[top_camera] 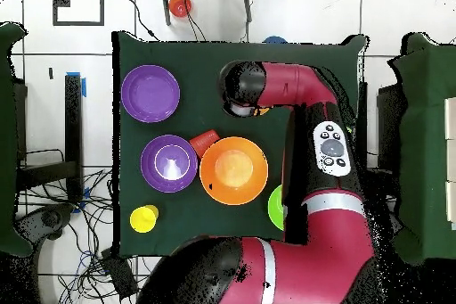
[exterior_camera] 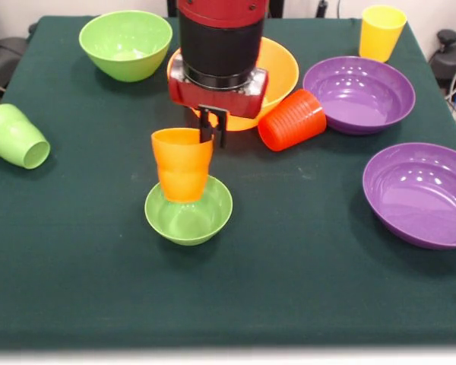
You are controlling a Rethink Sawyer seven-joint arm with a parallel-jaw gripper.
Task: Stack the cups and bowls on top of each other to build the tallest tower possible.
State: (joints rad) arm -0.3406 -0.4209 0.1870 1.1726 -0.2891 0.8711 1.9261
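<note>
My gripper is shut on the right rim of the orange cup. The cup hangs upright with its base above the small light-green bowl at the table's middle. A red cup lies on its side against the large orange bowl. A light-green cup lies on its side at the left edge. A yellow cup stands at the far right. Two purple bowls and a medium green bowl stand singly. No blue bowl or nested tower shows.
In the overhead view the arm covers the gripper and the small bowl. The purple bowls, orange bowl, red cup and yellow cup show there. The green cloth ends near the front edge.
</note>
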